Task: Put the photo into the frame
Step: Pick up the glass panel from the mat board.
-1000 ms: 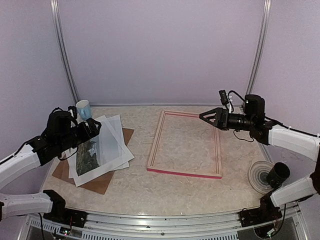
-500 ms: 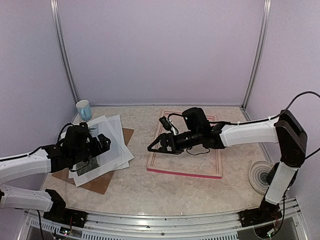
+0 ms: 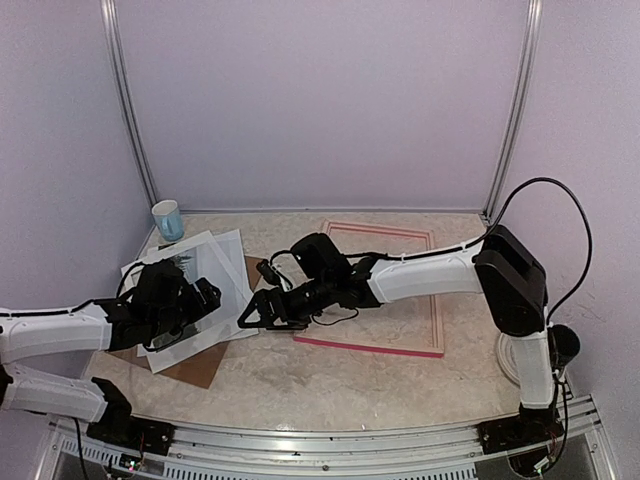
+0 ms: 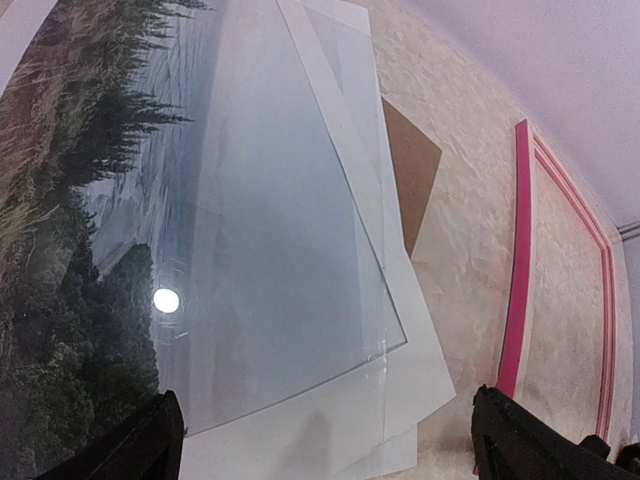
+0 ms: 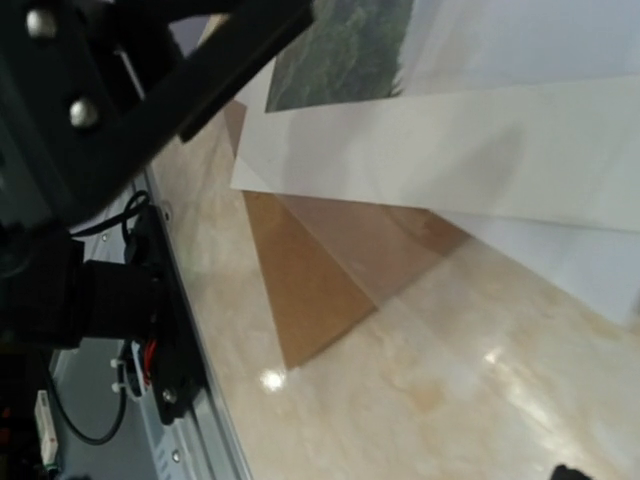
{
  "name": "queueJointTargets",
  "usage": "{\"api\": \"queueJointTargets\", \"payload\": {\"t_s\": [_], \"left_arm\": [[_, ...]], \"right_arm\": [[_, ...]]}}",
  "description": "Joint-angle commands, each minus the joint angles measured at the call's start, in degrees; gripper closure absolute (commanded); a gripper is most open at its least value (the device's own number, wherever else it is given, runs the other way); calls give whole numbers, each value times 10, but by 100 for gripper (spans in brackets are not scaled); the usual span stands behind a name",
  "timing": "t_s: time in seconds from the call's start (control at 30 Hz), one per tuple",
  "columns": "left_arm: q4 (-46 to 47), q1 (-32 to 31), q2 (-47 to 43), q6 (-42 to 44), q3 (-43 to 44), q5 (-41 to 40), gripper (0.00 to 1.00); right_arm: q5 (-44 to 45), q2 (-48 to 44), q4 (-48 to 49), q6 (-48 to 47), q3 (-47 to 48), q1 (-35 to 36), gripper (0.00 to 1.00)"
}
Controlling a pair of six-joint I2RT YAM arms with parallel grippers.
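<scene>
As the frame lies flat with only bare tabletop inside its rails, no placement is done: the photo lies well left of the frame in a loose stack, a clear sheet partly over it, white mat around it and brown backing board beneath. The left gripper hovers low over that stack, jaws spread wide and empty; the right gripper, reaching across the frame's left rail, is likewise released and holds nothing. Outstanding, by my judgement: free the photo, grasp it, carry it to the frame and seat it within the rails.
</scene>
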Motion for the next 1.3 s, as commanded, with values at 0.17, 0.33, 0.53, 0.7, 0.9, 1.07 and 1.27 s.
{"api": "queueJointTargets", "payload": {"t_s": [0.17,0.33,0.53,0.7,0.9,1.07,1.27], "left_arm": [[103,45,21,-20,-63,54,1],[129,52,28,-23,-78,73,1],[145,50,55,-24,-79,87,1],[164,46,64,-29,-90,93,1],[189,36,81,-41,-105,103,1],[211,23,97,-51,-115,108,1],[225,14,109,-61,-125,110,1]], "right_arm": [[-24,73,-11,68,66,19,1],[-28,99,-5,97,73,20,2],[-42,130,22,129,80,26,4],[-37,143,24,138,90,26,4],[-42,156,44,154,98,26,7],[-47,164,65,169,98,26,8],[-53,167,98,191,86,26,10]]}}
